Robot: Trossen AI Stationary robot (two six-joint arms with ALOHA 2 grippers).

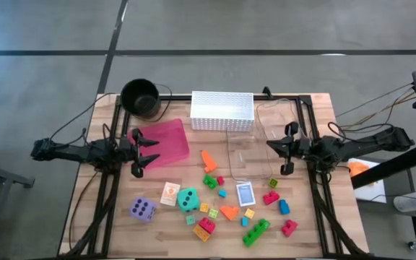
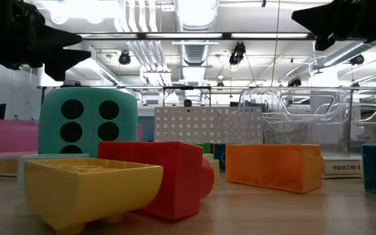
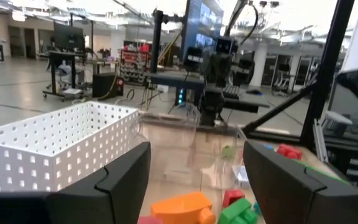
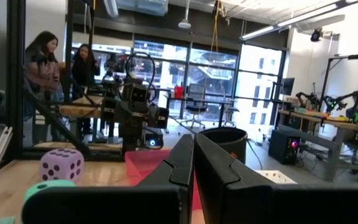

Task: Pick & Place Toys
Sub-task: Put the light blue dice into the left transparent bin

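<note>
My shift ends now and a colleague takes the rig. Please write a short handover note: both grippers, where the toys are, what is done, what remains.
Left gripper: open, empty, raised over the pink tray.
Right gripper: shut, empty, raised at the right edge of the clear container.
Toys: all loose on the table's front half, among them the purple die, teal die, blue card and small blocks such as the orange block.
Done: nothing visible; no toy shows in the white basket or tray.
Left: every toy.

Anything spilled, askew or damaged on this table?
Nothing looks damaged. The toys lie loosely scattered across the front of the table, outside the white basket and pink tray.
</note>
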